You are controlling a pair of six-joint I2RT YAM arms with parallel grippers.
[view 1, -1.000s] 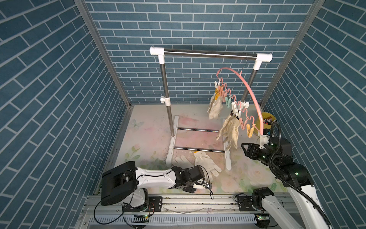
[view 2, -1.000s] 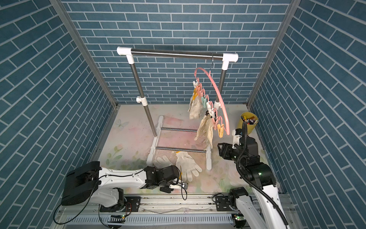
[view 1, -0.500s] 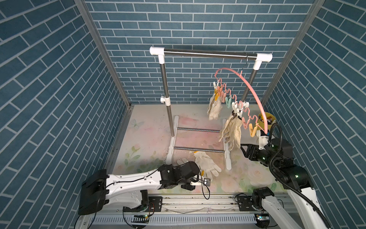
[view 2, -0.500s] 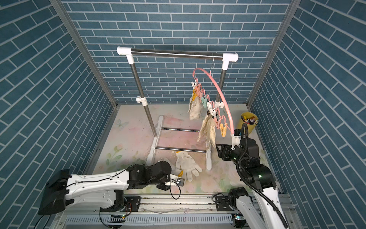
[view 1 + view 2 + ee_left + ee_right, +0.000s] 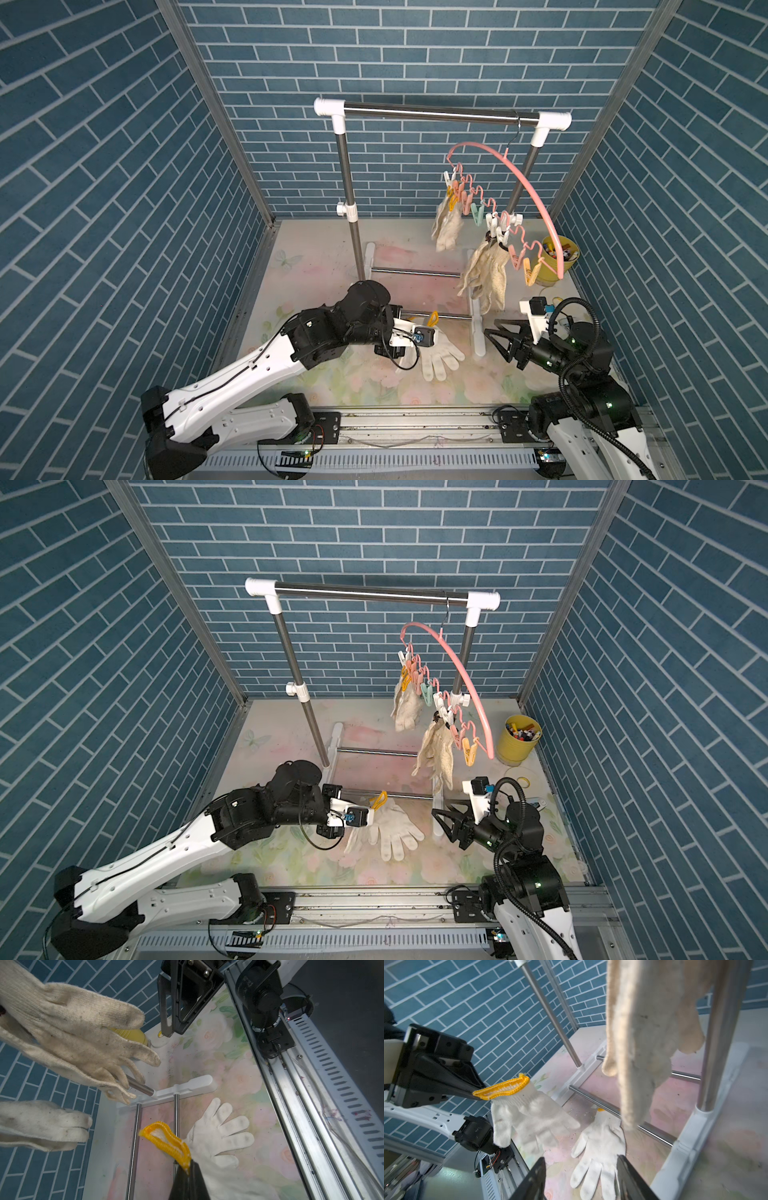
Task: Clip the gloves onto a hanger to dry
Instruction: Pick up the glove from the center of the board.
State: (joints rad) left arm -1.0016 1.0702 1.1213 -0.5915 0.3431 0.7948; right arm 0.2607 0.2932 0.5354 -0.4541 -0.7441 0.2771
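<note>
My left gripper [image 5: 188, 1168] is shut on the yellow cuff of a white glove [image 5: 529, 1113], which hangs from it just above the floor; in a top view the cuff [image 5: 378, 801] loops up beside the wrist camera. A second white glove [image 5: 442, 353] lies flat on the floor by the rack's near rail. The pink hanger [image 5: 528, 187] hangs from the rack bar with two stained gloves clipped on it [image 5: 446, 224] [image 5: 486, 270]. Right of the floor glove, my right gripper [image 5: 496, 343] is open and holds nothing. In the right wrist view it [image 5: 581, 1158] points at that glove.
The steel rack [image 5: 432, 112] stands mid-floor with white feet and two low rails. A yellow cup of pens [image 5: 517, 739] and a tape roll [image 5: 521, 777] sit at the back right. Brick walls close three sides, and the arms' metal rail [image 5: 415, 424] runs along the near edge.
My left gripper has moved away from the near edge and lifted, taking the glove's cuff up with it. My right gripper has dropped lower toward the floor glove, its jaws somewhat wider.
</note>
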